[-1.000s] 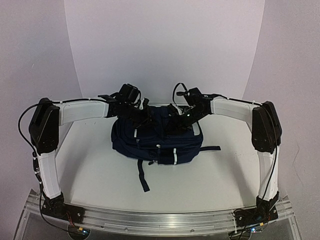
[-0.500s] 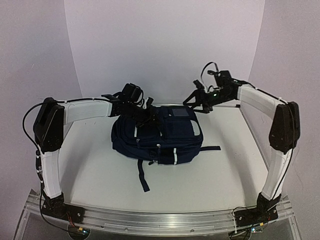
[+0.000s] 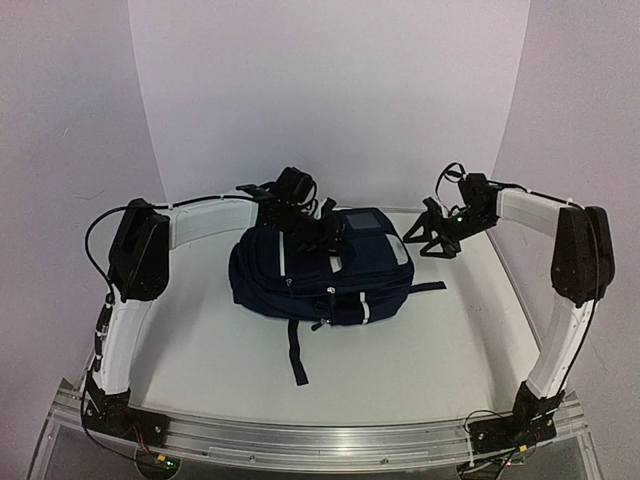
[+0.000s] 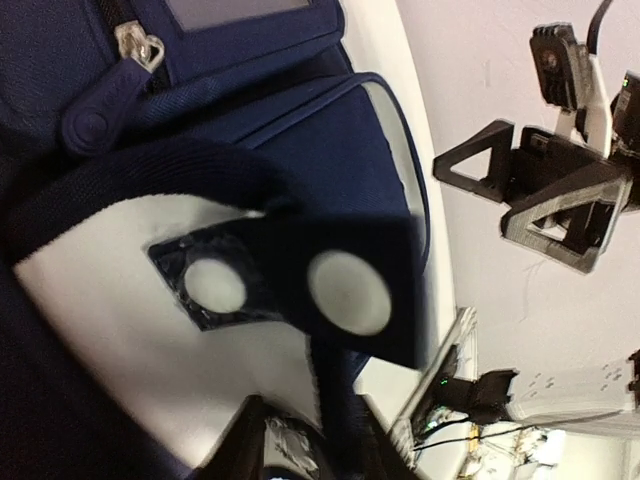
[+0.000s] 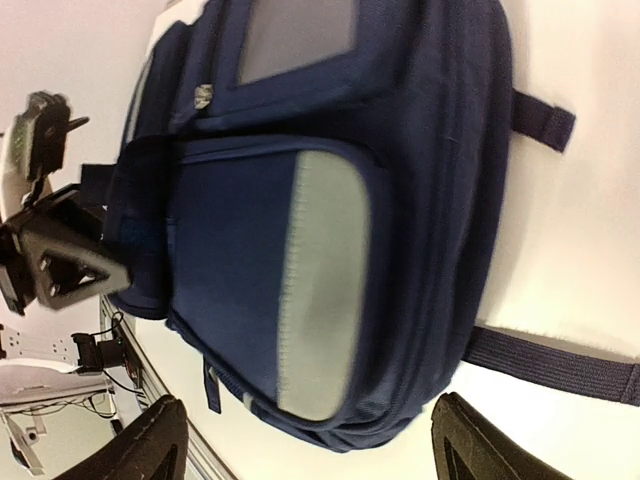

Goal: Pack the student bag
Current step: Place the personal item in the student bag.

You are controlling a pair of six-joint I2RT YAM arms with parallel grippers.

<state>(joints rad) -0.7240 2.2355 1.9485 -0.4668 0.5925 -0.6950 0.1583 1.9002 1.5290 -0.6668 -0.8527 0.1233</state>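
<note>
White table (image 3: 200, 340), student bag (image 3: 330, 285) lying flat at centre. Right gripper (image 3: 425, 240) hovers beside it, jaws spread; left gripper (image 3: 322, 232) straddles its top strap (image 4: 150, 168), grip unclear. Bag looks partly open: next, pinch a zip pull (image 4: 137, 45).

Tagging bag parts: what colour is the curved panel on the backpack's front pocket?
Pale grey panel on the navy backpack; clearest in the right wrist view.

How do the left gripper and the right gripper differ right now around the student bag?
The left gripper is over the middle of the student bag, at its open front pocket; the right gripper hangs clear of the bag, to its right, over the table. The right gripper is wide open and empty; whether the left gripper pinches a strap cannot be told. Both are black.
</note>
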